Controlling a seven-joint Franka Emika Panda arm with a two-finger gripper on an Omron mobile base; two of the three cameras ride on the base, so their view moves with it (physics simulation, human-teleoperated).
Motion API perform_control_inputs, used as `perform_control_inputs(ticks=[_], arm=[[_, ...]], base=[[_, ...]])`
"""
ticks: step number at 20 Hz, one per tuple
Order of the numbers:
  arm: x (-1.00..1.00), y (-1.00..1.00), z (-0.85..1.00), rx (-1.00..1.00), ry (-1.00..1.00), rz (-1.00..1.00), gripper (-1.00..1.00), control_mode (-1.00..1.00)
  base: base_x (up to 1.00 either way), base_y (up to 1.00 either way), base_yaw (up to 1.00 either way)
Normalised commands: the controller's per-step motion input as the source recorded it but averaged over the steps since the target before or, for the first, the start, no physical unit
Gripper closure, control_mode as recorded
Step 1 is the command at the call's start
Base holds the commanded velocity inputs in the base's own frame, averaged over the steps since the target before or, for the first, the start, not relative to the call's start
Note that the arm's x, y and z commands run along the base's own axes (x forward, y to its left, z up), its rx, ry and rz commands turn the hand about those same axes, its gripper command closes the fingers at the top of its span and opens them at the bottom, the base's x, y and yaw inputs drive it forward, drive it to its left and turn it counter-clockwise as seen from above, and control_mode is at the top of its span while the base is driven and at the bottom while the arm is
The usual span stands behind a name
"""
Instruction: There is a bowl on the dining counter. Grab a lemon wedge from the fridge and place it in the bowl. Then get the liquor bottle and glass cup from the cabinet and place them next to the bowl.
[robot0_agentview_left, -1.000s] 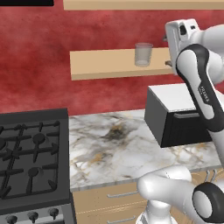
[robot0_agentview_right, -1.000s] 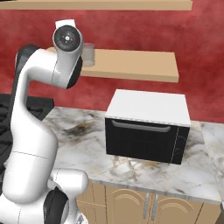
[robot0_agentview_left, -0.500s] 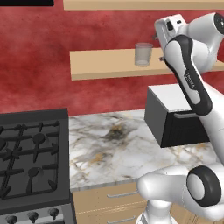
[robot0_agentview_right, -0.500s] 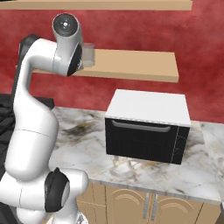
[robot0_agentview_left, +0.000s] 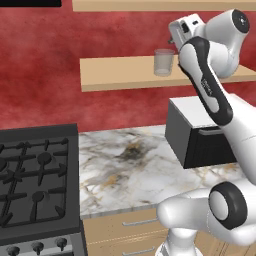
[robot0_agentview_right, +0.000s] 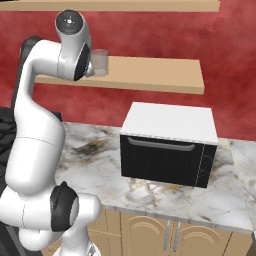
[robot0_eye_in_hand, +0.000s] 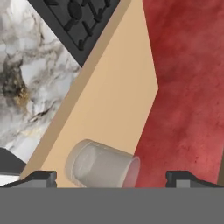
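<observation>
Stage, judged from the layout: the arm is working at the shelf (robot0_agentview_left: 125, 72), so the cup-and-bottle part of the task is under way. The cup (robot0_agentview_left: 164, 62) is standing upright on the shelf board against the red wall, not yet lifted. No bottle, bowl or lemon is visible here, so I cannot say whether those steps are done.

Pincer (robot0_eye_in_hand: 111, 177): spread wide and holding nothing, its two tips sitting either side of the cup, which lies just ahead of them and closer to the one tip.

View differences: the hand view is giving the cup (robot0_eye_in_hand: 102, 165) close up, framed between the tips, with the stove and marble bench (robot0_eye_in_hand: 26, 78) below the shelf edge. The left base view is showing the stove (robot0_agentview_left: 35, 185) and the cup clear of the arm. The right base view is showing the whole microwave (robot0_agentview_right: 170, 145), while the arm's upper joint is partly covering the cup (robot0_agentview_right: 100, 62).
</observation>
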Motion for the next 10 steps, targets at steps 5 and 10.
perform_control_inputs(ticks=[5, 10], arm=[[0.13, 0.1, 0.0, -0.04, 0.0, 0.0, -1.0, -1.0], [0.05, 0.02, -0.04, -0.01, 0.0, 0.0, -1.0, -1.0]], base=[[0.0, 0.0, 0.0], [0.0, 0.0, 0.0]])
